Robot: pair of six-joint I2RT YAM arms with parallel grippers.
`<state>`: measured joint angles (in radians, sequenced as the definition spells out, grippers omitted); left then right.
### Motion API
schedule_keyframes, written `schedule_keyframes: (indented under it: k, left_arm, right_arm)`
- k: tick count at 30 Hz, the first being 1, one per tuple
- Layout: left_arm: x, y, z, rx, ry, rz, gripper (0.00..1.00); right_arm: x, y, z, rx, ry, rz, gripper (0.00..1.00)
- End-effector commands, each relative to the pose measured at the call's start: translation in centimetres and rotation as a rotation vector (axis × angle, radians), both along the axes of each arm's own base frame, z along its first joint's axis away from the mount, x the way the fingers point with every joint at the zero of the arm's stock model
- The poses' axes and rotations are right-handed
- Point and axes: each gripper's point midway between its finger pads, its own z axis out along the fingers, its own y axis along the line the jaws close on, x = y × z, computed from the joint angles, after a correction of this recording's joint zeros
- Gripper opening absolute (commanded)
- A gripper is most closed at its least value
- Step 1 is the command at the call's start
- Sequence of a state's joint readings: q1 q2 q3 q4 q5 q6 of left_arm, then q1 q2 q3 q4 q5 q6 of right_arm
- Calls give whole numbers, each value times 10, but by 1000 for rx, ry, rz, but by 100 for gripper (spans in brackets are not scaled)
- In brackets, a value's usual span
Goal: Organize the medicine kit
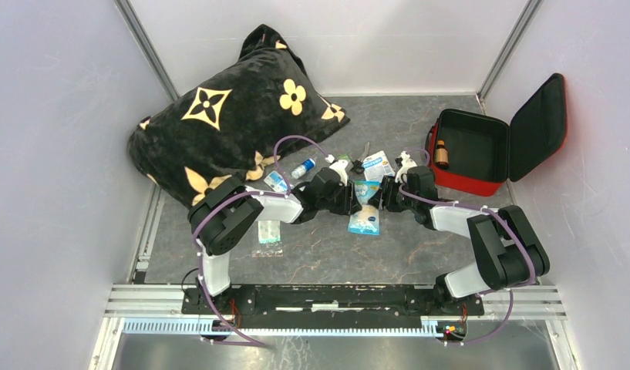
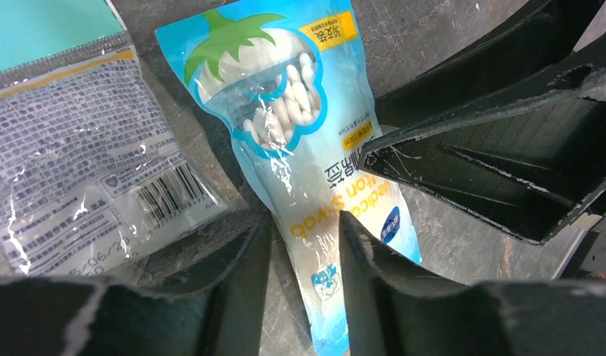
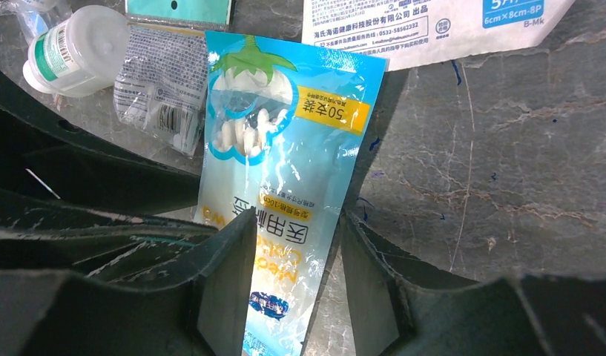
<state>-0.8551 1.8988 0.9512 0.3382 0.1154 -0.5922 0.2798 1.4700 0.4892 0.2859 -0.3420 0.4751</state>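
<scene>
Red and hard-shelled, the kit (image 1: 467,182) sits at the far right of the counter (image 1: 419,250), mouth up, its lid (image 1: 539,123) swung right toward the wall. It is nearly square, with no clear long axis. A brown bottle (image 1: 441,154) is inside. The left end effector (image 2: 303,222) and right end effector (image 3: 296,222) both straddle the swab pouch (image 1: 365,210); whether either clamps it cannot be told. One should probably pinch firmly and the other let go before the pouch goes right.

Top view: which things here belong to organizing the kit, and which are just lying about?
For the job: medicine kit, brown bottle inside it, cotton swab pouch, gauze packet, white bottle.
Lying about: black pillow.
</scene>
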Motion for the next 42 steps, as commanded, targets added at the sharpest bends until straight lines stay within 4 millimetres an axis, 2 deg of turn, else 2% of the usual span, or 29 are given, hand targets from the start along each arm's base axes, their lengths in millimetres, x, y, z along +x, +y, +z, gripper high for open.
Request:
schedule_keyframes:
  k: [1, 4, 9, 12, 15, 21, 25, 28, 33, 35, 37, 42]
  left_arm:
    - [-1, -5, -12, 10, 22, -6, 41]
    - [-2, -4, -19, 25, 28, -8, 30]
    - [-3, -1, -27, 45, 36, -11, 10]
    - [-4, 1, -32, 58, 41, -11, 3]
    - [-4, 3, -35, 69, 42, -9, 2]
    - [-4, 2, -32, 64, 38, -9, 3]
    - [-2, 0, -13, 32, 21, -5, 16]
    - [4, -2, 17, 4, -19, 7, 29]
    - [15, 5, 77, -3, -111, 40, 51]
    - [16, 14, 108, -9, -160, 56, 61]
    - [21, 28, 129, 25, -208, 103, 72]
    - [24, 76, 167, 146, -314, 205, 85]
  right_arm:
    - [-9, 0, -11, 2, 43, 2, 51]
    - [-11, 1, -12, 10, 45, 6, 51]
    - [-14, 2, -14, 44, 55, 2, 59]
    - [-16, 5, -15, 66, 65, 10, 59]
    - [-17, 7, -15, 86, 69, 11, 56]
    - [-16, 16, -6, 164, 51, 21, 41]
    - [-10, 15, 7, 187, -5, -11, 29]
    - [0, 2, 19, 127, -65, -71, 22]
    - [21, -28, 48, -18, -171, -167, 18]
    - [29, -41, 62, -76, -206, -204, 18]
    - [37, -56, 79, -130, -236, -246, 18]
    - [60, -92, 129, -143, -308, -361, 17]
